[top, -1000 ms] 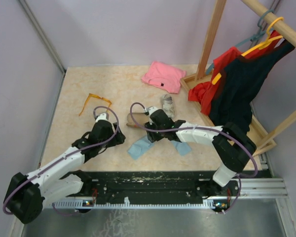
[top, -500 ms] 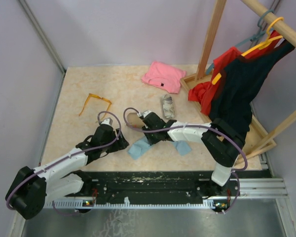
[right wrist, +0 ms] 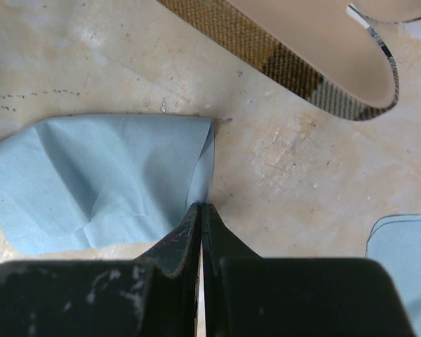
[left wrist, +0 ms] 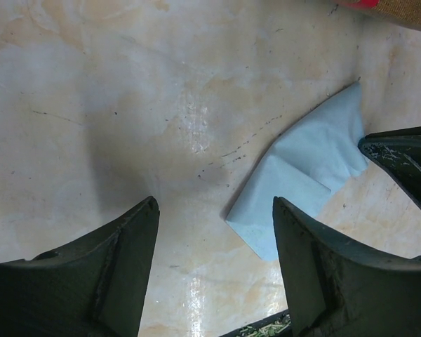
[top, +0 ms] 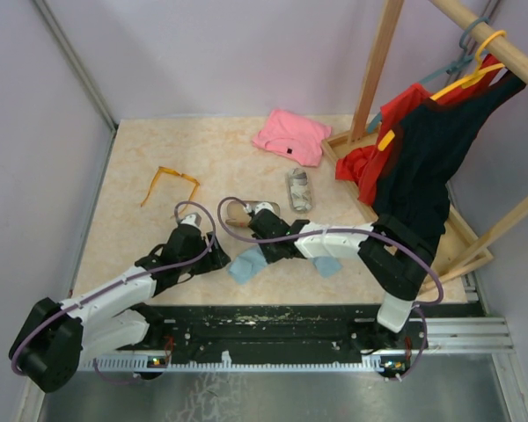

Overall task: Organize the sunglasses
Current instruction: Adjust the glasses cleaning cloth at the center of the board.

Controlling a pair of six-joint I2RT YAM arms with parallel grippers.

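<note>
My right pincer [right wrist: 202, 208] just snapped shut on the blue cloth [right wrist: 105, 175] edge at its tip (left pincer [left wrist: 214, 210] hangs released); orange sunglasses [top: 169, 181] not yet touched

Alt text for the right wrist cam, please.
The right gripper, jaws shut, pinches the corner of a light blue cloth lying on the beige table. An open plaid case with a tan lining lies beyond, and a second blue cloth shows at the right edge.
</note>
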